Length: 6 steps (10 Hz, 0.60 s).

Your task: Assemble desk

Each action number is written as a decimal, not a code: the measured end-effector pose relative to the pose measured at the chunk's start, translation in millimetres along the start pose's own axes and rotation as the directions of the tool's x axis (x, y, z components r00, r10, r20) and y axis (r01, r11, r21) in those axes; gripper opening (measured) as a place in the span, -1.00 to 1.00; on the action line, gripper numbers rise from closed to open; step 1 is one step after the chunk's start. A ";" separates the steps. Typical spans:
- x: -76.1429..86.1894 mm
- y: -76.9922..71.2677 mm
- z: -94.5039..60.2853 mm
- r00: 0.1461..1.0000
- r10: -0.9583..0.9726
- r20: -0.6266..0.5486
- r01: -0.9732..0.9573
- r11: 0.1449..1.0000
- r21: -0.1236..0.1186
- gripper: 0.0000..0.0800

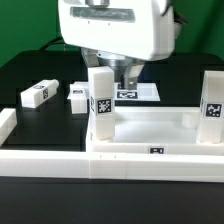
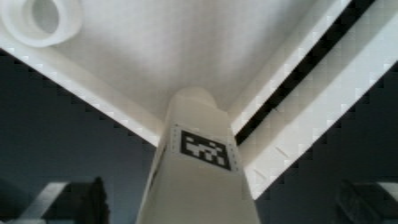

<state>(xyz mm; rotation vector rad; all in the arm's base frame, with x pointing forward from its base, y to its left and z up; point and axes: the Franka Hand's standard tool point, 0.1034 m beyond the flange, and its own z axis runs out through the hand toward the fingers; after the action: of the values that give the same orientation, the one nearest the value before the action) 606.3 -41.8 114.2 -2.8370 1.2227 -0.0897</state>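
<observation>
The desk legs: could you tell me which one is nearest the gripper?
The upright leg near the exterior view's middle, just below the gripper; the other upright leg stands at that view's right edge; two legs lie on the table.

We see a black bench [image 1: 30, 72] with a green backdrop [image 1: 25, 25] behind it. A long white rail [image 1: 40, 165] runs along its near edge.

A bulky white robot wrist [image 1: 110, 28] fills the top of the exterior view, aimed straight down. Beneath it hangs the grey claw [image 1: 124, 72]. The wrist view shows its two fingers [image 2: 71, 200] spread wide apart.
</observation>
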 end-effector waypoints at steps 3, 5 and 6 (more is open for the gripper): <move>0.2 0.1 0.0 0.980 -0.198 0.001 0.198 0.980 0.002 0.62; 0.3 0.3 0.0 0.933 -0.360 0.000 0.360 0.933 0.002 0.62; 0.5 0.5 0.0 0.899 -0.437 0.000 0.437 0.899 0.002 0.62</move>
<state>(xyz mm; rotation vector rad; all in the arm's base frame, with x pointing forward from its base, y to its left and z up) 606.2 -42.6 114.2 -3.0506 0.5574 -0.1057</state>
